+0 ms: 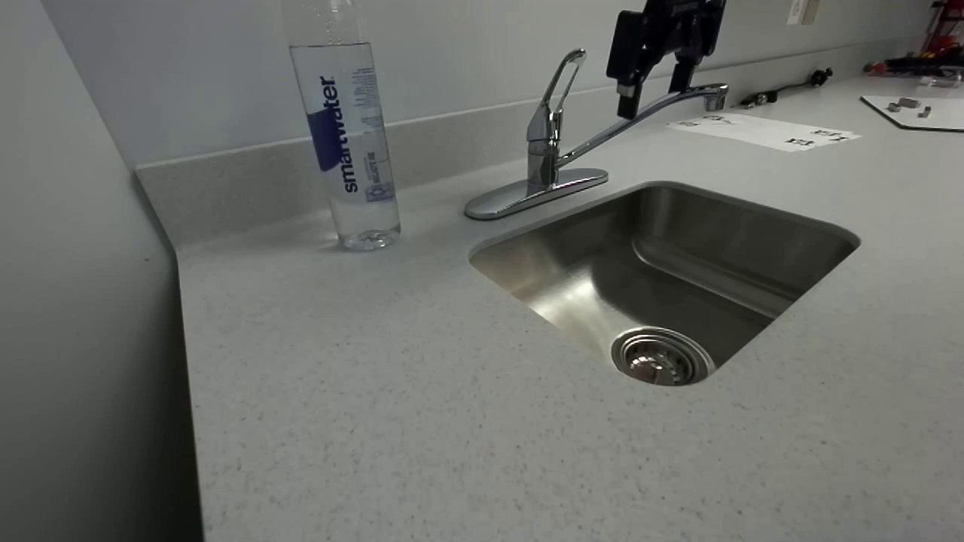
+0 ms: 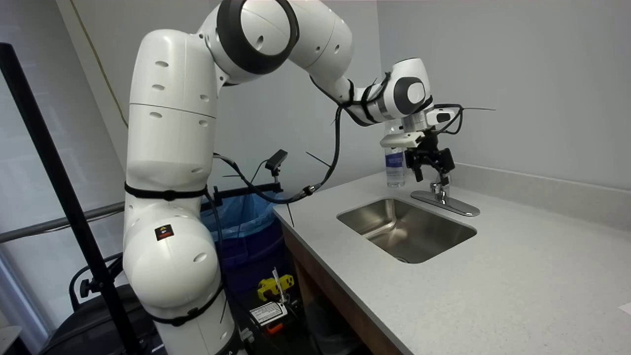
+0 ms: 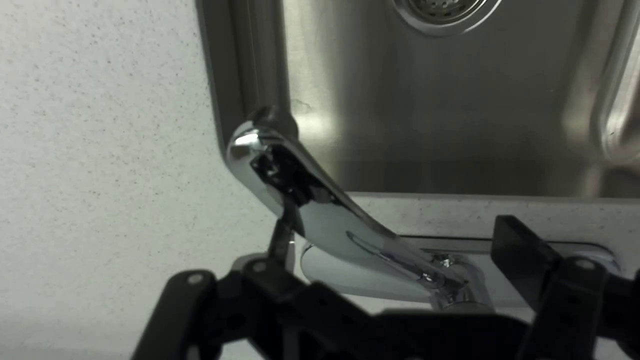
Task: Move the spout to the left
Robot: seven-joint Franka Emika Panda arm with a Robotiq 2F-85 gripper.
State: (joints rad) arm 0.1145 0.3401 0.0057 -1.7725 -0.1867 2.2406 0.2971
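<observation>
Grey-white walls (image 2: 493, 74) and speckled pale countertop (image 1: 339, 376) shown. Gripper (image 3: 397, 216) held with two fingers (image 3: 522, 255) spread well apart; one finger overlapped with chrome spout (image 3: 350, 225) in wrist view, contact cannot be told. Spout slanted from faucet base (image 1: 501, 202); tip seen, same view, over edge of one stainless-steel sink (image 3: 400, 140), near corner. One lever handle (image 1: 541, 128) stood upright. One drain strainer (image 1: 655, 361) set in sink. One clear water bottle (image 1: 350, 150), lettered "smartwater", stood near faucet base. White paper (image 1: 761, 132), black-printed, laid farther along. One blue-lined bin (image 2: 256, 256) placed beside countertop.
</observation>
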